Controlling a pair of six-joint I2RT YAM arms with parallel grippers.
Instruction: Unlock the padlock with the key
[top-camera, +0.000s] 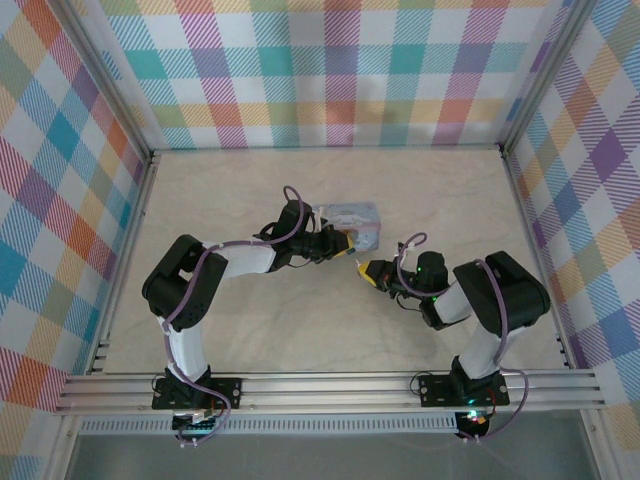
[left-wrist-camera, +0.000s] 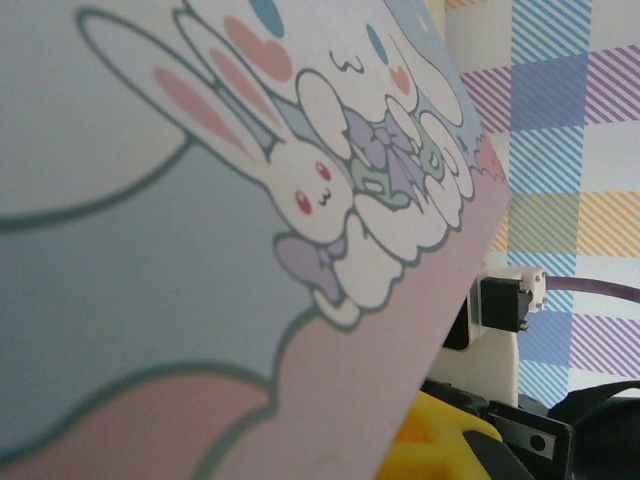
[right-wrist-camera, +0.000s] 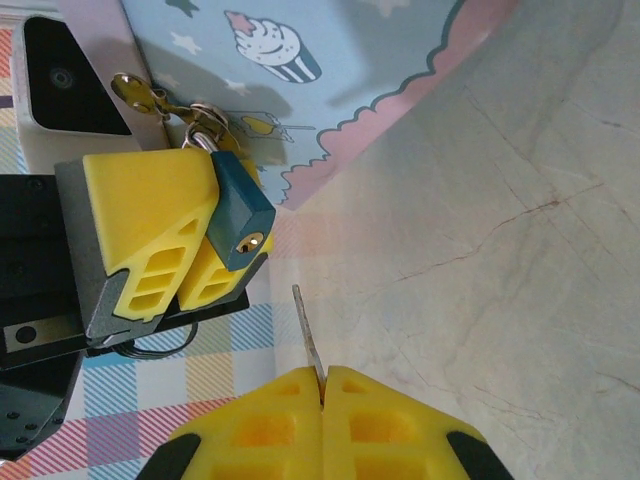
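Observation:
The padlock (right-wrist-camera: 240, 212), a small dark teal body with a brass keyhole facing the camera, hangs at the clasp of the pale-blue cartoon tin (right-wrist-camera: 300, 70). My left gripper (right-wrist-camera: 228, 248) is shut on it, yellow fingers (right-wrist-camera: 150, 215) pinching its body. My right gripper (right-wrist-camera: 322, 388) is shut on the key (right-wrist-camera: 307, 330). The thin blade sticks up toward the keyhole and stops a short way below and to the right of it. From above, the left gripper (top-camera: 345, 244) is at the tin's (top-camera: 352, 218) front and the right gripper (top-camera: 367, 270) just in front of it.
The tin's brass clasp sits beside the padlock's shackle. The tin's printed side (left-wrist-camera: 200, 250) is very close in the left wrist view. Marbled tabletop (top-camera: 250, 340) lies around the arms, and plaid walls (top-camera: 330, 70) enclose it on three sides.

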